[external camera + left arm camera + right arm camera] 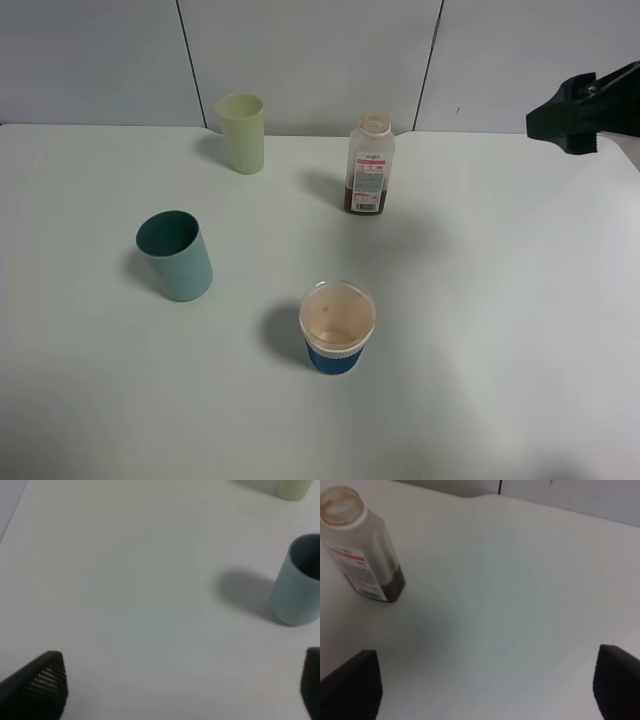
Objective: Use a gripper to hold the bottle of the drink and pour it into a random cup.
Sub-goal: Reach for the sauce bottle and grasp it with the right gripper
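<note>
The white tabletop (500, 330) carries four things, each standing on its base and well apart from the others. At the far side stands a pale green cup (241, 132), and to its right the bottle of the drink (370, 165) (capless, brown liquid low inside, white label with a red stripe). Nearer, on the left, stands a teal cup (176, 256). Nearest, about mid-table, stands a blue-based cup (337, 328) with a white band and a pale brownish inside. Each throws a soft shadow leftward.
</note>
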Motion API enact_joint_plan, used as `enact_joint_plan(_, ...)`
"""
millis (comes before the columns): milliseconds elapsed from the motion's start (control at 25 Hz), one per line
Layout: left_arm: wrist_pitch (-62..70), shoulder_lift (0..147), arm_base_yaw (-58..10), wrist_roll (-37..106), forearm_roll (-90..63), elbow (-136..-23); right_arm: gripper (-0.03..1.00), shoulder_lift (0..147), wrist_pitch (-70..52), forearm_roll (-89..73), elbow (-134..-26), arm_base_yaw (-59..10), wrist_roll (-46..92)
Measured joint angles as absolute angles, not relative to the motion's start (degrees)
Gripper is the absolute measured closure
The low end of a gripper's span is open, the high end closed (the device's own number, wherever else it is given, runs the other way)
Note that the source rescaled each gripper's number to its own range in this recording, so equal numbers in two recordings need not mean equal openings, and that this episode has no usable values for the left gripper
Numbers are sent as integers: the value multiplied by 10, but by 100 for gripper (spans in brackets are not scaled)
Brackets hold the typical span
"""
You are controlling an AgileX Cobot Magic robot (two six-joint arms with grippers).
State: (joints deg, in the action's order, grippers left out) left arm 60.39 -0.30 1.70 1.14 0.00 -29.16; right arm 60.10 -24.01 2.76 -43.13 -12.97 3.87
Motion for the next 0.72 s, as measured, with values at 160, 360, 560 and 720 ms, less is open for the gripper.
enact_joint_plan(160, 604, -3, 17, 11, 0, -292, 21, 651, -207, 42, -432, -130, 39)
enact_joint_plan(360, 604, -3, 17, 11, 0, -292, 21, 704, -175, 44, -433, -129, 38)
enact_joint_plan(560, 604, -3, 17, 11, 0, -292, 21, 752, -140, 33, -433, -129, 34)
enact_joint_plan(720, 604, -3, 17, 11, 0, -292, 22, 779, -122, 69, -433, -129, -18)
